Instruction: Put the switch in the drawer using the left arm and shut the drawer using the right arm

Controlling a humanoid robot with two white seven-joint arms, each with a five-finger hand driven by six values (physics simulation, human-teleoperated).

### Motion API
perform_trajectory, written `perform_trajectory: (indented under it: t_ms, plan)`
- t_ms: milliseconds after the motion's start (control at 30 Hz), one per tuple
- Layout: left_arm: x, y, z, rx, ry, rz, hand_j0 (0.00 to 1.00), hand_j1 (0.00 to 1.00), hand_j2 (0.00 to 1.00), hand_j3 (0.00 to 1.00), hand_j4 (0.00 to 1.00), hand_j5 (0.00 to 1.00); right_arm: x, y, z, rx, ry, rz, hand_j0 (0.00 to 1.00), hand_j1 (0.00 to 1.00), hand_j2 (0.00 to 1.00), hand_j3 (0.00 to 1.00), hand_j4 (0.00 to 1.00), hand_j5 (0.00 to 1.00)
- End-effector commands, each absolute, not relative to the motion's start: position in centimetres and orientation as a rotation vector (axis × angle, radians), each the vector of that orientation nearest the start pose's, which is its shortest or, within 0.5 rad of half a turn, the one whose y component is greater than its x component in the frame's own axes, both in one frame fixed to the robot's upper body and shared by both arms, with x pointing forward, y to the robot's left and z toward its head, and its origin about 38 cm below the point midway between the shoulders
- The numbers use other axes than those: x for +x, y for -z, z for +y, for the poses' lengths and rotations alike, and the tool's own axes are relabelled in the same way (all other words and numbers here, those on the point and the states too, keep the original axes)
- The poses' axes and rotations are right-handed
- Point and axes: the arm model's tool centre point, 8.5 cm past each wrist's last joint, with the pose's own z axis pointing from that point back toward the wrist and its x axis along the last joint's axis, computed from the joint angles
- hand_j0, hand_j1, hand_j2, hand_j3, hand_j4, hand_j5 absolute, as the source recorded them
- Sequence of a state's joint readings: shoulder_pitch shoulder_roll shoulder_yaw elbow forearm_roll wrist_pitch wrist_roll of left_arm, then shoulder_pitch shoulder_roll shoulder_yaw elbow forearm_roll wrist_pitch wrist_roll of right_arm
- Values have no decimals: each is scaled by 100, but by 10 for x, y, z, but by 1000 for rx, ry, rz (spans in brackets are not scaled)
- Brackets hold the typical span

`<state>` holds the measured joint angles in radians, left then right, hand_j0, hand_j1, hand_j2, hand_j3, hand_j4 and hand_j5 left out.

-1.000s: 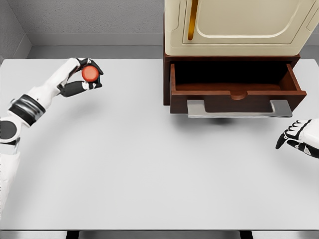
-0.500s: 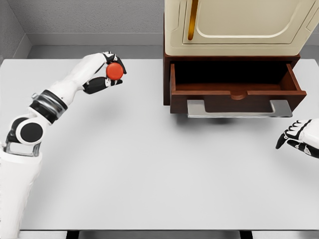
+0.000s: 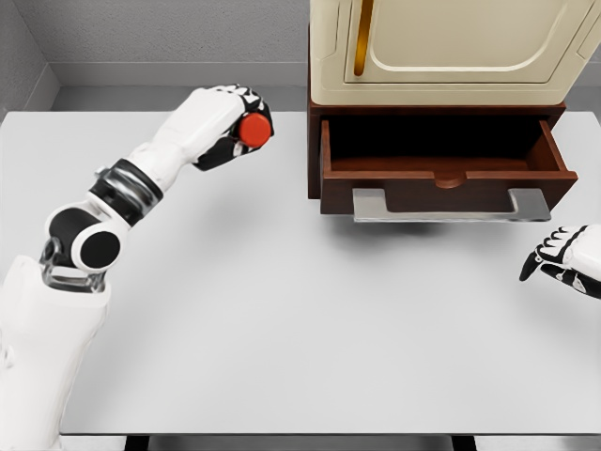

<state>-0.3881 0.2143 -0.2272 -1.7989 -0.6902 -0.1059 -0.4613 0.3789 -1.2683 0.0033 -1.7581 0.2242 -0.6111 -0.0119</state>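
The left hand [image 3: 225,127] is raised above the white bench [image 3: 300,310], its arm reaching in from the lower left, and its fingers [image 3: 246,101] are wrapped around the switch [image 3: 253,130], a round red piece that shows at the hand's right side. The held switch hangs clear of the bench surface, just left of the cabinet [image 3: 441,56] and near the left front corner of the drawer [image 3: 446,174], but outside it. The drawer, dark reddish-brown wood, stands pulled out from the base of the cream-coloured cabinet, its inside in shadow, with a flat grey handle [image 3: 449,205] along the bottom of its front. The right hand [image 3: 566,260] shows at the picture's right edge, low over the bench and well apart from the drawer, its black-tipped fingers loosely bent and grasping nothing. The cabinet stands at the back of the bench, with a grey wall behind it.
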Motion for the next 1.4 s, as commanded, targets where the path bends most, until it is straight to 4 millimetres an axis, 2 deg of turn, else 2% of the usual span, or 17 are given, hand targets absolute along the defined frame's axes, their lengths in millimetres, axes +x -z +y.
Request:
perform_trajectory:
  t_ms: [0,200,500,733,833,967,1233,1367]
  plan:
    - [417,-249,158,546,1398,-1829,33,33,33,33,33,33,286,-211,-416,-423,-1740,-1528,45,45,45,45,45,45]
    - [412,-253,134,540,1508,-1874,32,32,32,32,32,32,286,-211,-417,-424,-1740,-1527,45,45,45,45,45,45]
    - [411,-263,105,581,1561,-1904,30,30,30,30,30,30,286,-211,-417,-424,-1740,-1527,45,45,45,45,45,45]
    - [412,-272,94,614,1579,-1925,30,30,30,30,30,30,286,-211,-416,-423,-1740,-1528,45,45,45,45,45,45]
    - [409,-274,79,615,1614,-1935,30,30,30,30,30,30,286,-211,-417,-424,-1740,-1527,45,45,45,45,45,45]
    - [411,-279,67,626,1609,-1949,30,30,30,30,30,30,286,-211,-417,-424,-1740,-1527,45,45,45,45,45,45]
    - [425,-276,44,618,1646,-1918,30,30,30,30,30,30,286,-211,-417,-424,-1740,-1527,45,45,45,45,45,45]
    - [423,-279,31,627,1661,-1930,30,30,30,30,30,30,286,-211,-417,-424,-1740,-1527,46,46,46,46,46,46]
